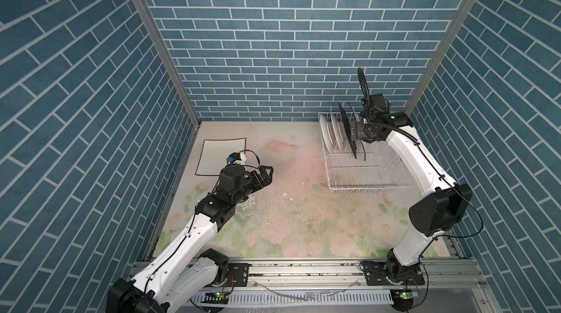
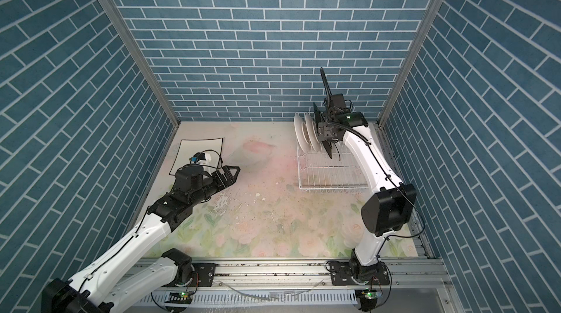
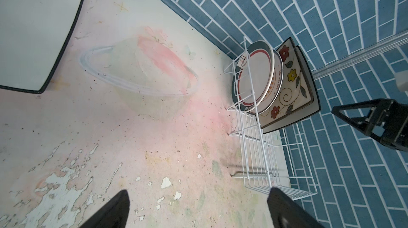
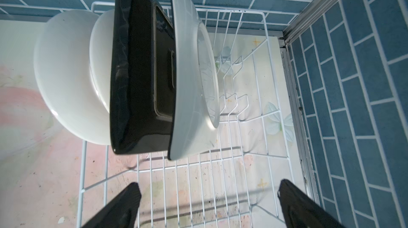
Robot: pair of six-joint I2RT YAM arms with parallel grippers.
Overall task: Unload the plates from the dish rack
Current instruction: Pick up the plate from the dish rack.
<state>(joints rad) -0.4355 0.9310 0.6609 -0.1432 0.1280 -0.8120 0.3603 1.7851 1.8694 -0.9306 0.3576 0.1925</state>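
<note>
Dish rack (image 1: 368,188) with four upright plates (image 1: 326,132) at its far end

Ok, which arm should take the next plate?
Right. The right gripper, open, hangs over the rack, facing the nearest square plate. The left gripper, also open, is across the table by the flat white plate.

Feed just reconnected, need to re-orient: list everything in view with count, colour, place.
dish rack: one, white wire, table's far right.
round plates: two, white, upright in the rack.
flowered square plate: one, cream, upright beside them.
black-rimmed square plate: one, white, upright, last in that row.
flat square plate: one, white, black rim, table's far left.
table: one, faded floral.
left gripper: one, black, open, beside the flat plate.
right gripper: one, black, open, over the rack.
</note>
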